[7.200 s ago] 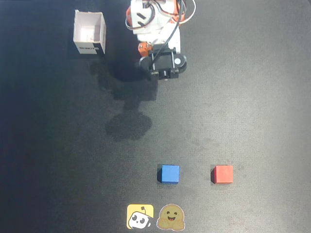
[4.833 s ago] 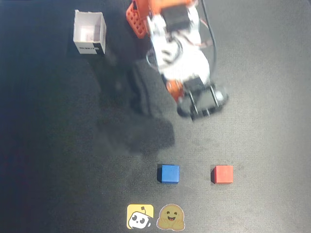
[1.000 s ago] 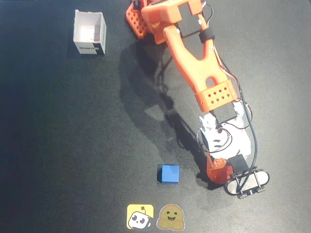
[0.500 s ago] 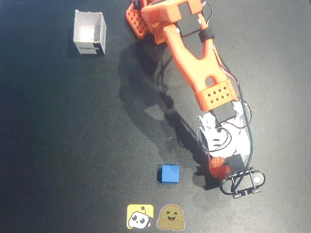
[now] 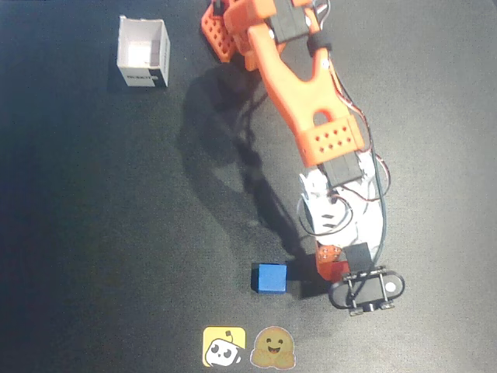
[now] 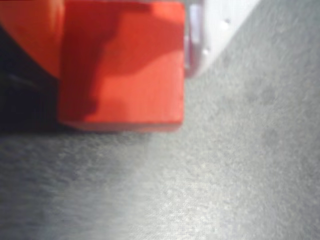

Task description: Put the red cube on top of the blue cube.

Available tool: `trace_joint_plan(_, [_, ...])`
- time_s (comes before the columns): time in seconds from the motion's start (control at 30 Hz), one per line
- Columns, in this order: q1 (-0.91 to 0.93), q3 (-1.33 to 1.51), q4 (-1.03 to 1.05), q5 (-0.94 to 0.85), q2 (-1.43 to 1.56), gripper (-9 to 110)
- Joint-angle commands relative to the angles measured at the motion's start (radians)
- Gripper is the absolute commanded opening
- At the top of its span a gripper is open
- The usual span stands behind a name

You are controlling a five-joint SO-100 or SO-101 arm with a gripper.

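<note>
In the wrist view the gripper [image 6: 122, 65] is pinching the red cube [image 6: 125, 70]: the cube fills the upper left of the frame, with an orange finger [image 6: 30, 35] pressed against its left face and a white finger [image 6: 210, 25] flush against its right face. A shadow falls across the left part of the cube's visible face, and its lower edge sits above the grey, grainy table [image 6: 225, 175], which fills the rest of that frame; whether the cube touches the table cannot be told. In the overhead view the gripper [image 5: 332, 264] lies in the lower right of centre, and only a small piece of the red cube [image 5: 334, 270] shows beneath the arm's white and orange wrist parts, just above the black ring-shaped camera mount [image 5: 366, 291]. The blue cube [image 5: 270, 278] rests on the dark table [image 5: 93, 233] just to the left of the gripper, apart from the red cube, with a narrow dark gap between them. The orange arm [image 5: 299, 93] runs from its base at the top centre of the frame diagonally down to the right. A white open-topped box [image 5: 143, 53] stands in the upper left, well apart from both cubes. Two stickers, a yellow one [image 5: 224, 346] and a smiling-face one [image 5: 272, 346], lie at the bottom edge below the blue cube.
</note>
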Motion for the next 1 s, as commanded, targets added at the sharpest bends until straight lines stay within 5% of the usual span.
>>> trace_joint_plan(0.0, [0.018, -0.011, 0.037, 0.003, 0.120, 7])
trace_joint_plan(0.97, [0.278, 0.190, 0.087, -0.029, 0.341, 7])
